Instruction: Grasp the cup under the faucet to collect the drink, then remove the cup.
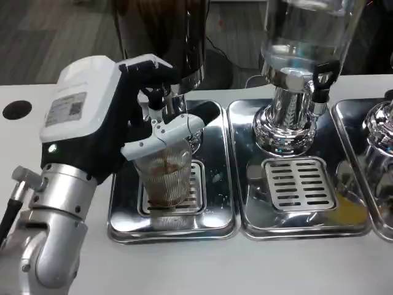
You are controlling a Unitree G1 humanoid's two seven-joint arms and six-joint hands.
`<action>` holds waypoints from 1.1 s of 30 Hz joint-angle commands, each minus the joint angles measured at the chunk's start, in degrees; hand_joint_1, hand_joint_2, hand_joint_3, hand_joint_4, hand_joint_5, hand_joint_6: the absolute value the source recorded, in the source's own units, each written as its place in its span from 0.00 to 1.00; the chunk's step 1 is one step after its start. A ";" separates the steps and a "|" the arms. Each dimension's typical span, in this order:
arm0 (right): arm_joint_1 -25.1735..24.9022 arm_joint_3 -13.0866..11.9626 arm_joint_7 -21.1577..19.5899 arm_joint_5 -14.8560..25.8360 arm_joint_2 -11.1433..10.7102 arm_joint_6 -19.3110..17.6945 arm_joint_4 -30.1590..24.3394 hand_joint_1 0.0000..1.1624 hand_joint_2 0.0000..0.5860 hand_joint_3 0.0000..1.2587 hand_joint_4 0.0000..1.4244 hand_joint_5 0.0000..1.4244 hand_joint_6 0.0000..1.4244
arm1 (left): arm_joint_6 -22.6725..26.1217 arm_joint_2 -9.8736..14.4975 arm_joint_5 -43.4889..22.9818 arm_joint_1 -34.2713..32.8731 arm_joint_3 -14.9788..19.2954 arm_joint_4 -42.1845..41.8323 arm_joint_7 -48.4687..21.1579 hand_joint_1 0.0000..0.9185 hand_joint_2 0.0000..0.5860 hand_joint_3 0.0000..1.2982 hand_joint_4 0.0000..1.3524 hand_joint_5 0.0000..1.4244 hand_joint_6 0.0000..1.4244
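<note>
Left hand [132,117]: fingers at the dark dispenser's tap, above the ribbed clear cup [166,178].
Cup: on the slotted grate of the left steel tray [218,224], under the dark dispenser [161,37], brown liquid inside.
Writing: white label with a QR code on the hand's back, text too small to read.

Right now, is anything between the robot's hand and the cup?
No. The left hand is at the dispenser's tap, its fingers above the cup. The cup stands on the drip grate under the dark dispenser.
</note>
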 commanded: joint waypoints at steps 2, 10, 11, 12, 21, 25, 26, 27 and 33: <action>-0.31 -0.69 0.66 0.59 -0.70 -0.44 -0.93 0.27 0.74 0.17 0.03 0.04 0.00 | -0.40 0.42 -0.27 2.05 -1.47 -0.40 -2.85 0.02 0.12 0.41 0.39 0.68 0.78; 0.13 -0.85 0.80 0.83 -0.52 -0.60 -1.25 0.27 0.74 0.17 0.03 0.04 0.00 | -0.29 0.29 -0.16 2.19 -1.59 -0.73 -3.01 0.03 0.11 0.41 0.39 0.68 0.79; 0.17 -0.85 0.83 0.88 -0.52 -0.63 -1.29 0.27 0.74 0.17 0.03 0.04 0.00 | -0.29 0.26 -0.12 2.24 -1.64 -0.79 -3.03 0.03 0.11 0.41 0.39 0.68 0.79; 0.21 -0.84 0.83 0.86 -0.50 -0.66 -1.33 0.28 0.74 0.17 0.03 0.04 0.00 | -0.28 0.23 -0.09 2.29 -1.67 -0.84 -3.05 0.03 0.11 0.41 0.39 0.68 0.79; 0.20 -0.70 0.96 0.83 -0.47 -0.43 -1.58 0.28 0.73 0.17 0.03 0.04 0.00 | -0.10 0.25 -0.06 2.24 -1.22 -1.35 -3.42 0.03 0.11 0.41 0.39 0.68 0.79; 0.17 -0.63 0.98 0.81 -0.44 -0.46 -1.40 0.29 0.73 0.17 0.03 0.04 0.00 | -0.14 0.16 -0.04 2.35 -1.30 -1.29 -3.47 0.03 0.11 0.41 0.39 0.68 0.79; 0.17 -0.61 0.99 0.81 -0.44 -0.45 -1.38 0.29 0.73 0.17 0.03 0.04 0.00 | -0.15 0.13 -0.05 2.37 -1.32 -1.25 -3.45 0.03 0.11 0.41 0.39 0.68 0.79; 0.16 -0.59 1.00 0.85 -0.43 -0.42 -1.33 0.29 0.73 0.17 0.03 0.04 0.00 | -0.16 0.10 -0.05 2.39 -1.32 -1.22 -3.43 0.03 0.11 0.41 0.39 0.68 0.79; 0.24 -0.56 1.01 0.77 -0.42 -0.54 -1.06 0.29 0.73 0.17 0.03 0.04 0.00 | -0.17 -0.03 -0.19 2.34 -1.06 -1.15 -3.15 0.03 0.11 0.41 0.39 0.68 0.79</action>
